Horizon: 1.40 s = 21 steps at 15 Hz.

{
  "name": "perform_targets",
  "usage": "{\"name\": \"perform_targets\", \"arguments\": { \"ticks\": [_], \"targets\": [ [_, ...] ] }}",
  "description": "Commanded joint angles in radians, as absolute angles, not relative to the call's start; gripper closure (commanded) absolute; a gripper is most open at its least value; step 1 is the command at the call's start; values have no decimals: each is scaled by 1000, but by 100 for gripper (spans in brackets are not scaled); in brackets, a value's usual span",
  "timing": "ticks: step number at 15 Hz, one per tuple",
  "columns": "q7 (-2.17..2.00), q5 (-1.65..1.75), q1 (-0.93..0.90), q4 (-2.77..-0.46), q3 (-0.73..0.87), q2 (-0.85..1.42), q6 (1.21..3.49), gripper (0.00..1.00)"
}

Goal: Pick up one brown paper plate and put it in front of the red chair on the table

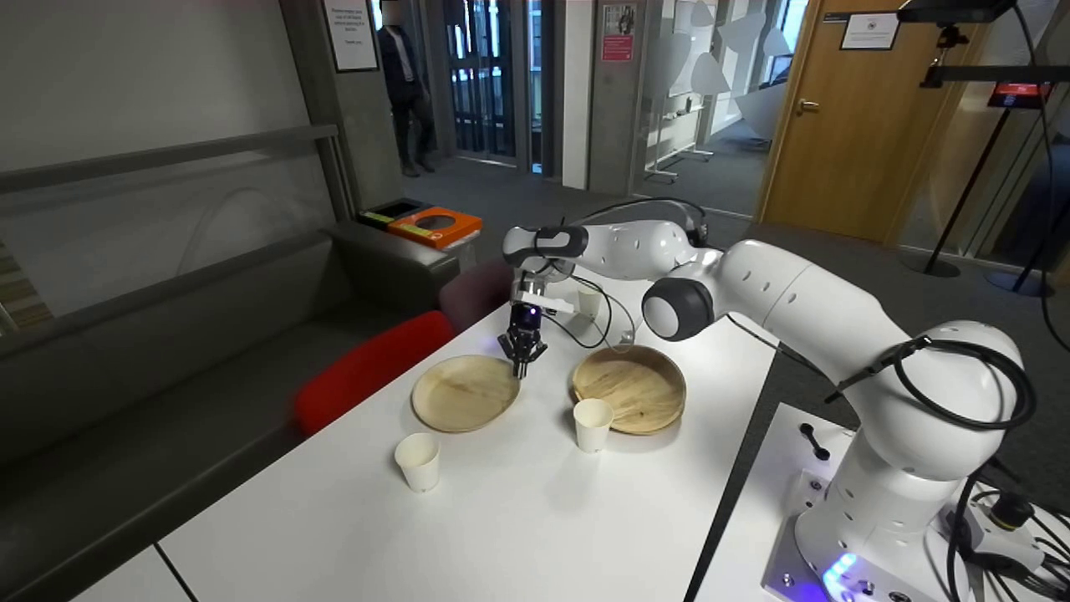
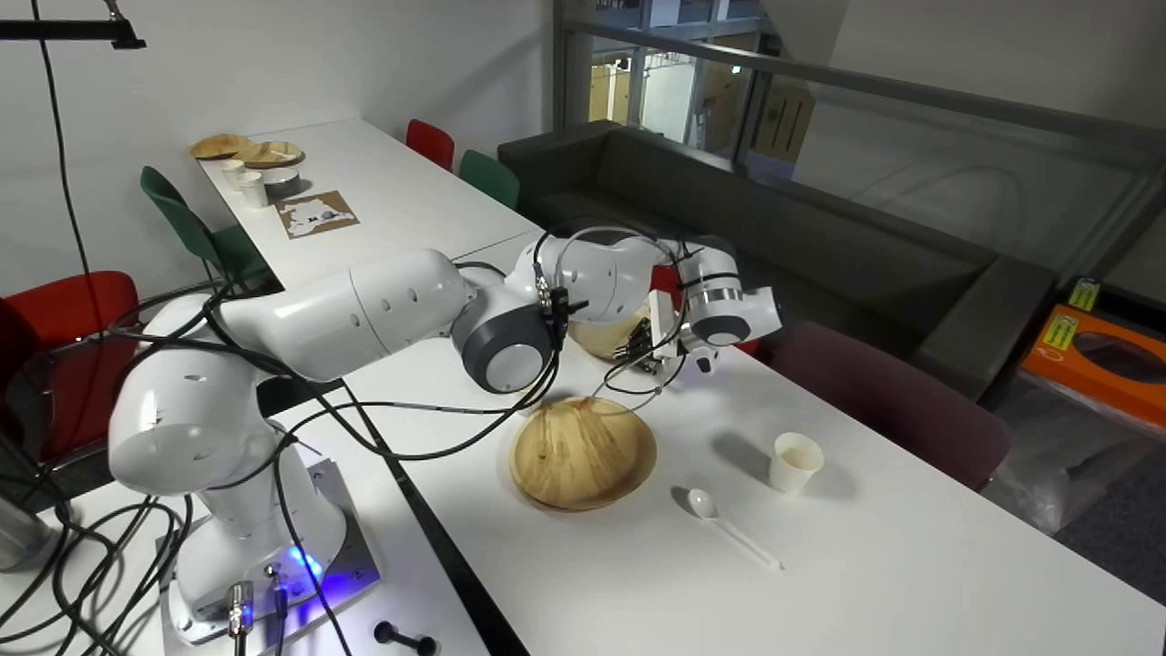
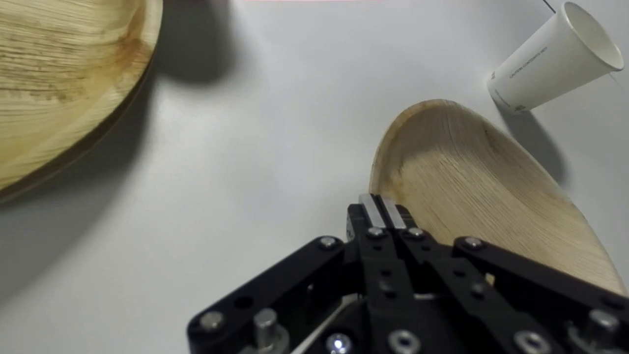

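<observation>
Seemingly an office lounge: sofa (image 1: 188, 359), glass partition (image 1: 709, 77), posted notice (image 1: 349, 33).

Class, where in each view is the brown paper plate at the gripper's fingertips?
In an exterior view: brown paper plate, below and left of centre.
In an exterior view: brown paper plate, near the centre, partly hidden behind the arm.
Wrist view: brown paper plate, at right, partly covered by the gripper.
Shared landmark: thicker plate stack, in all three.

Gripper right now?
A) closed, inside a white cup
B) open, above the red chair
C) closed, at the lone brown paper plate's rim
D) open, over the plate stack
C, as the wrist view shows the gripper closed, its fingertips side by side at the rim of the brown paper plate.
</observation>
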<state>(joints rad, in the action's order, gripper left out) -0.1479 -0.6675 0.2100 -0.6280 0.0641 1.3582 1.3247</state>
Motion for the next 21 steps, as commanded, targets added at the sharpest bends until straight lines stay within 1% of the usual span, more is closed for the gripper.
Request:
{"name": "perform_targets", "arguments": {
  "ticks": [1,2,3,4,6,9,15,18,21],
  "targets": [
    [-192,-651,200,-572,75,1377,1316,99],
    [-194,-650,199,-569,75,1377,1316,99],
    [-196,-650,199,-566,74,1376,1315,95],
    [-199,-648,198,-563,75,1375,1314,71],
    [-207,-647,196,-559,74,1373,1313,67],
    [-216,-645,192,-554,73,1372,1313,43],
    [-224,-645,189,-551,73,1374,1313,1],
    [-191,-635,193,-559,75,1356,1287,0],
    [-134,-561,179,-582,125,1296,1311,0]
  ]
}}
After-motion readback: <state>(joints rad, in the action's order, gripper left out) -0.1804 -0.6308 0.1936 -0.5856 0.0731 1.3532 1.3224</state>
